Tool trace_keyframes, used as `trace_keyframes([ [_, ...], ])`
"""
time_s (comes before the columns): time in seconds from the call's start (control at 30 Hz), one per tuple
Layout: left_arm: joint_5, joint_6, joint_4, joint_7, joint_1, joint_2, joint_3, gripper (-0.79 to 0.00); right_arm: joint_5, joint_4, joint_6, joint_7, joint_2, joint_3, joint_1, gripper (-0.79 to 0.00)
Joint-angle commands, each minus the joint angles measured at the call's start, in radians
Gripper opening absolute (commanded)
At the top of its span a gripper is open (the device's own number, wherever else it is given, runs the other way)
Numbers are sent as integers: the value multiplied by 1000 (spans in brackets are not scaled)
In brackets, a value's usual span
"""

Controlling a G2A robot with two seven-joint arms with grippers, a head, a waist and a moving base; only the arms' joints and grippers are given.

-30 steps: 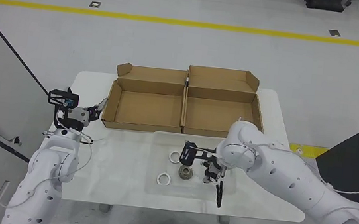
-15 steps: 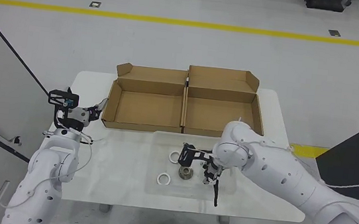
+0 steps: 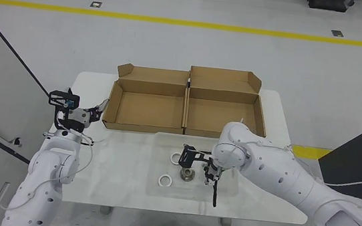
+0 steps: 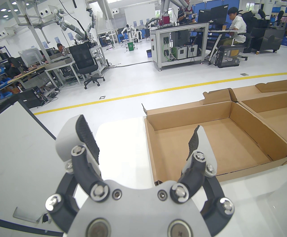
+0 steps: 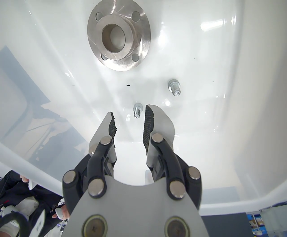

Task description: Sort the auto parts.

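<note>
Right pincer (image 5: 129, 111): positioned inside the tray (image 5: 226, 67), pointing down at its floor. The fingers are partly spread and nothing sits between the pads. Whether the tips touch the tray floor cannot be told.

Nearer bolt (image 5: 137, 110): lies on the tray floor just ahead of the gap between the tips and close beside one fingertip, apart from both pads.

Second bolt (image 5: 174, 87): lies on the tray floor near the first, a little farther from the pincer and off to one side.

Metal flange (image 5: 136, 42): a round disc with a raised hub and holes around its rim. It rests flat on the tray floor beyond the two bolts and apart from them, about mid-tray in the top view.

Far white ring (image 3: 176, 157) and near white ring (image 3: 166, 179): both lie flat toward the tray's left edge, well apart from each other.

The tray sits at the middle of the surface's (image 3: 114, 166) near edge.

Left box (image 3: 148, 109) and right box (image 3: 221, 114): open cardboard boxes side by side, touching, along the far edge of the surface just behind the tray.

Left pincer (image 4: 139, 123): held above the left edge of the surface, near the left box's near-left corner. Its fingers are spread wide and hold nothing.
</note>
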Motion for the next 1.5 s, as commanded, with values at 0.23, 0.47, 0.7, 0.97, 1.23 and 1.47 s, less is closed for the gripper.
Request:
trace_keyframes([
  [0.23, 0, 0, 0, 0, 0, 0, 0, 0, -3, 19, 1, -4, -10, -12, 7, -508],
  [0.47, 0, 0, 0, 0, 0, 0, 0, 0, -8, 37, -1, -11, -19, -19, 9, -520],
  [0.7, 0, 0, 0, 0, 0, 0, 0, 0, -11, 55, -6, -16, -28, -23, 13, -551],
  [0.97, 0, 0, 0, 0, 0, 0, 0, 0, -21, 69, 7, -9, -35, -26, 13, -773],
  [1.23, 0, 0, 0, 0, 0, 0, 0, 0, 5, 29, 24, 0, -23, 10, 8, -785],
  [1.47, 0, 0, 0, 0, 0, 0, 0, 0, 73, -141, 24, 0, 34, 115, -16, -785],
])
